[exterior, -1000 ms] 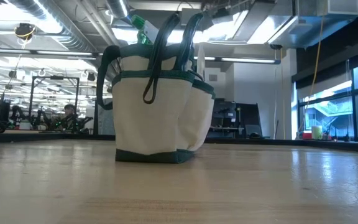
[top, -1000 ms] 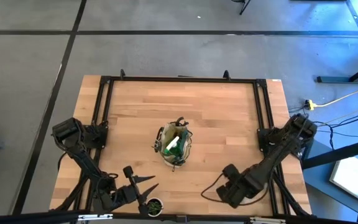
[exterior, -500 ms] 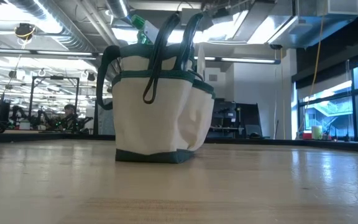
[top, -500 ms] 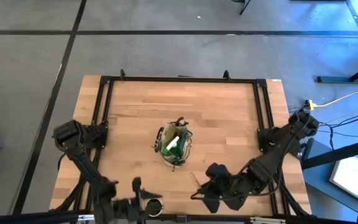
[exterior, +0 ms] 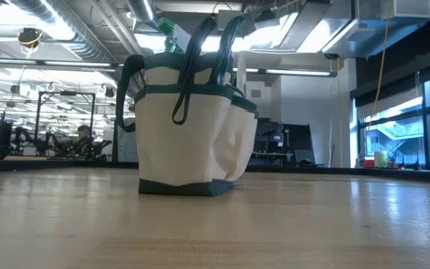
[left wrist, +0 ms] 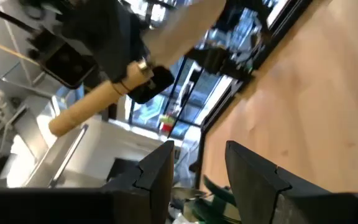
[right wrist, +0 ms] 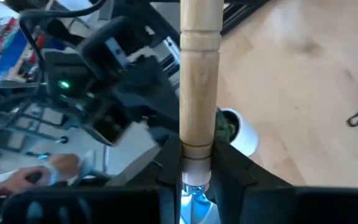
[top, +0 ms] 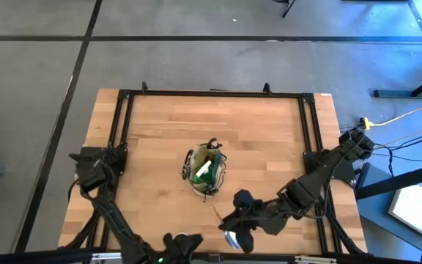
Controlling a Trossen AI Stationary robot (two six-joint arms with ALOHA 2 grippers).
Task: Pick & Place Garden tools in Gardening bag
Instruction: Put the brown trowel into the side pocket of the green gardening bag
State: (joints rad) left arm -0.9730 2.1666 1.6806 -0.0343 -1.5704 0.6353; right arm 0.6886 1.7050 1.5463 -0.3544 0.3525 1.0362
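Right pincer (right wrist: 196,177) clamped on a wooden-handled trowel (right wrist: 199,93) near the tabletop's (top: 255,132) front edge, gardening bag (top: 205,171) mid-tabletop, left pincer (left wrist: 197,174) parted, empty, front left.

No text, label, brand or number can be read on anything in these views.

Even, bright overhead light on the table (top: 255,132), shadows short and soft. Low view: ceiling lights (exterior: 290,72) and windows (exterior: 394,127) glare behind the bag (exterior: 189,127), near tabletop out of focus. Both arms are motion-smeared near the table's front edge. Wrist views are soft; the wooden handle (right wrist: 199,81) shows sharpest.
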